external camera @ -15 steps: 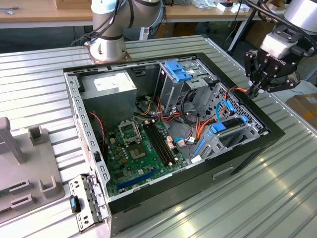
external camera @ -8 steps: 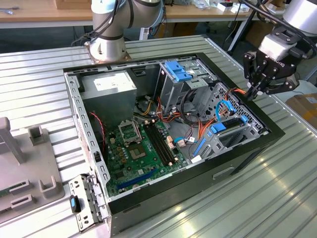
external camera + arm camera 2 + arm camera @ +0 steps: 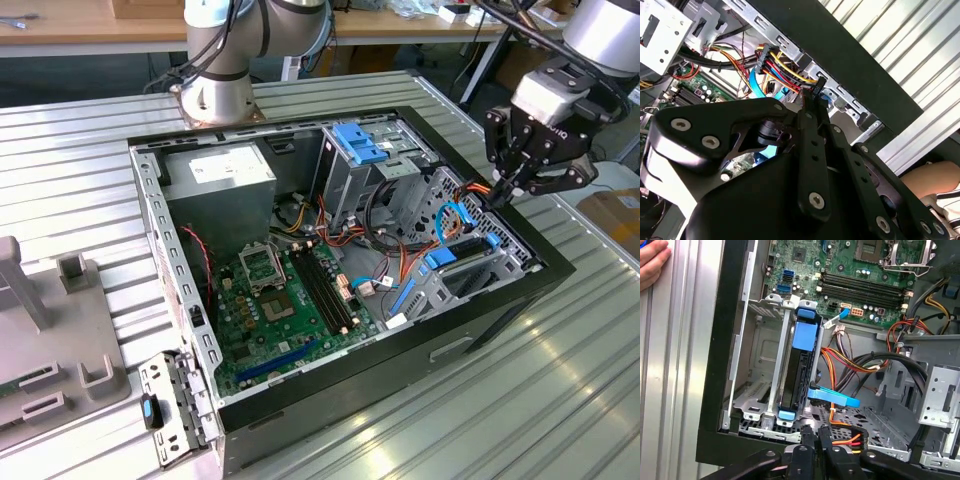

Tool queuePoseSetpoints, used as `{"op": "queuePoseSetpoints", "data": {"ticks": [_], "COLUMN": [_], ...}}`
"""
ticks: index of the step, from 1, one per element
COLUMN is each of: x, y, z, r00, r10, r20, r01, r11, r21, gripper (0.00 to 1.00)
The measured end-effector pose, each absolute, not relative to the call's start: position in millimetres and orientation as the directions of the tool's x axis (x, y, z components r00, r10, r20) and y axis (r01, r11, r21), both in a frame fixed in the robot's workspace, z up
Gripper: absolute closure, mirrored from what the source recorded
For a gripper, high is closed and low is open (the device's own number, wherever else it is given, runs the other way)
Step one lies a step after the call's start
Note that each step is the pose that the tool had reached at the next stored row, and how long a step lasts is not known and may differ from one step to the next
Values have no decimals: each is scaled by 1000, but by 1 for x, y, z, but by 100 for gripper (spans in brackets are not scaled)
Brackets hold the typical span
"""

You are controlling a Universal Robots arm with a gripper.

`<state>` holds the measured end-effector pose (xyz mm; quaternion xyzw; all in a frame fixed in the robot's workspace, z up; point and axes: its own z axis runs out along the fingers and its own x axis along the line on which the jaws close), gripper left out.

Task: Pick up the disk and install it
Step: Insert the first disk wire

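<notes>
Ribbed metal table (image 3: 560, 400) carries open computer case (image 3: 500, 318). We see disk (image 3: 794, 371) seated on edge in drive bay, blue rails showing. Gripper (image 3: 812, 436) fingers closed on cable bundle (image 3: 850, 440) just beside bay. We fear fingertips snag wires, pulling connector.

Ribbed metal table (image 3: 560, 400), open computer case (image 3: 480, 325), grey fixture (image 3: 60, 350)

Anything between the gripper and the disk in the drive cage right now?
Yes. The orange-red-yellow power cable bundle lies right at the gripper, and a blue flat cable crosses beside the disk, which sits edge-on in the cage.
</notes>
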<state>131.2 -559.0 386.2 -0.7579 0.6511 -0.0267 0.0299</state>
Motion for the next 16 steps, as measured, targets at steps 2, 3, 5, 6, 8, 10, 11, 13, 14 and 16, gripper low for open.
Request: {"op": "queuePoseSetpoints", "data": {"ticks": [2, 3, 5, 6, 8, 10, 11, 13, 14, 16], "x": [128, 126, 121, 121, 121, 121, 121, 121, 121, 121], "y": [-559, -559, -560, -560, -560, -561, -562, -564, -566, -568], "z": [386, 385, 384, 384, 383, 383, 383, 383, 383, 383], "r00": [145, 143, 125, 96, 13, -6, -7, -9, -10, -10], "r10": [-989, -990, -992, -995, -1000, -1000, -1000, -1000, -999, -998], "r20": [1, 1, 2, 1, 1, -2, -5, -19, -40, -59], "r01": [-986, -987, -989, -992, -997, -997, -997, -997, -997, -997], "r11": [-145, -143, -125, -96, -13, 6, 8, 10, 13, 15], "r21": [-80, -80, -80, -80, -80, -80, -80, -80, -80, -79], "gripper": [84, 84, 84, 84, 84, 84, 84, 84, 84, 84]}}
